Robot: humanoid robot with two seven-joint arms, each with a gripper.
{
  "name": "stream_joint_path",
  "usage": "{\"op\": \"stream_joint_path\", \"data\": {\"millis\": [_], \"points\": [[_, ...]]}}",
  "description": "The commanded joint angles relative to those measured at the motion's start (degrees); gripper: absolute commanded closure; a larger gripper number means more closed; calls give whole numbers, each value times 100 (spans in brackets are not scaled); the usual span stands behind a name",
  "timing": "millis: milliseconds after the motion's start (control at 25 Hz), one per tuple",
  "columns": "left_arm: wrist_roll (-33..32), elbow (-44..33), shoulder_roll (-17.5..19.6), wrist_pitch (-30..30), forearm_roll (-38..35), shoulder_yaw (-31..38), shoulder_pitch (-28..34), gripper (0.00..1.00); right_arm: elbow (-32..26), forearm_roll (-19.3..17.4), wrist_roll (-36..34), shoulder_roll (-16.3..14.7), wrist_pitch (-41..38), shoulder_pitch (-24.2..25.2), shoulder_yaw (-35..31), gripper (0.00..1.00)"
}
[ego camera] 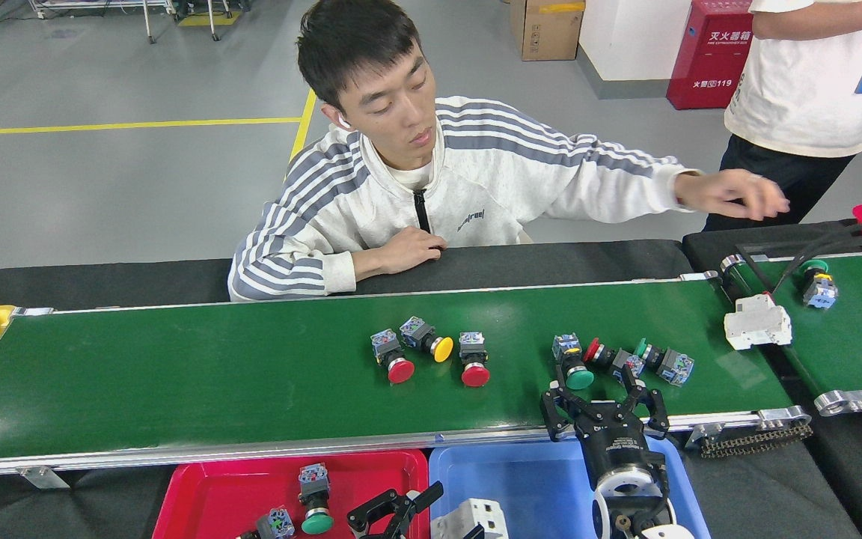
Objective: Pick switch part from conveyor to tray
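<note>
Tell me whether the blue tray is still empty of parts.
No. A white breaker block already lies at the near left edge of the blue tray, beside the left gripper.

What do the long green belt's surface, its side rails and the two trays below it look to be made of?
The long dark-green conveyor belt looks like smooth rubber or PVC with a soft sheen. Its silver side rail looks like brushed aluminium: pale and metallic. The red tray and blue tray look like glossy moulded plastic with rounded rims.

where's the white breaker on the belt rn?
Head view, far right: the white breaker sits at the conveyor's right end, by the second belt.
</note>
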Motion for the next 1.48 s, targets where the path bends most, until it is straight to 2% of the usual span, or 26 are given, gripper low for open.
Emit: {"op": "stream_joint_path", "data": {"millis": [0, 40, 120, 200, 280, 401, 481, 601, 721, 761, 801, 841, 881, 1002, 1082, 1162, 1242, 1442], "points": [[29, -77, -34, 432, 8, 40, -100, 0, 100, -7, 71, 96, 14, -155, 15, 16], [29, -77, -25, 714, -1, 58, -152, 0, 118, -15, 72, 87, 6, -181, 15, 28], [46, -77, 28, 1470, -1, 286, -240, 0, 118, -7, 89, 44, -47, -181, 33, 59], [46, -77, 125, 1795, -1, 778, -223, 0, 118, -15, 151, -36, -56, -181, 103, 74], [46, -77, 256, 1795, -1, 1499, -100, 0, 118, -59, 221, -203, -74, -190, 129, 85], [73, -77, 283, 1786, -1, 2483, 120, 0, 56, -77, 221, -229, -372, -172, 120, 96], [81, -69, 335, 1778, -1, 3002, 269, 0, -137, -138, 212, -229, -645, -102, 129, 98], [81, -51, 432, 1769, 8, 3169, 305, 0, -664, -138, 212, -238, -1181, 206, 191, 98], [81, -60, 459, 1778, 8, 3151, 217, 0, -1332, -121, 239, -229, -2060, 540, 709, 98], [81, -51, 459, 1778, 8, 3151, 155, 0, -1570, -121, 239, -238, -2332, 654, 982, 97], [81, -51, 467, 1769, -1, 3143, 76, 0, -1754, -94, 274, -229, -2508, 733, 1263, 82], [81, -60, 467, 1769, -10, 3134, 32, 0, -1824, -77, 318, -220, -2605, 742, 1474, 45], [29, -60, 467, 1778, -19, 3116, -56, 0, -1833, -77, 406, -211, -2693, 707, 1773, 0], [-33, 10, 441, 1830, -230, 2615, -557, 0, -1719, -77, 476, -238, -2824, 645, 2195, 0], [-121, 142, 344, 1918, -625, 2185, -785, 0, -1728, -86, 467, -238, -2860, 689, 2195, 0], [-130, 195, 239, 2138, -775, 2088, -855, 0, -1780, -147, 414, -220, -2798, 707, 2098, 0], [-156, 362, 142, 2235, -783, 1982, -908, 0, -1842, -156, 300, -220, -2666, 838, 1535, 0], [-261, 1021, 133, 2586, -783, 1991, -1260, 0, -1903, -165, -693, 17, -1919, 1664, -353, 0]]}}
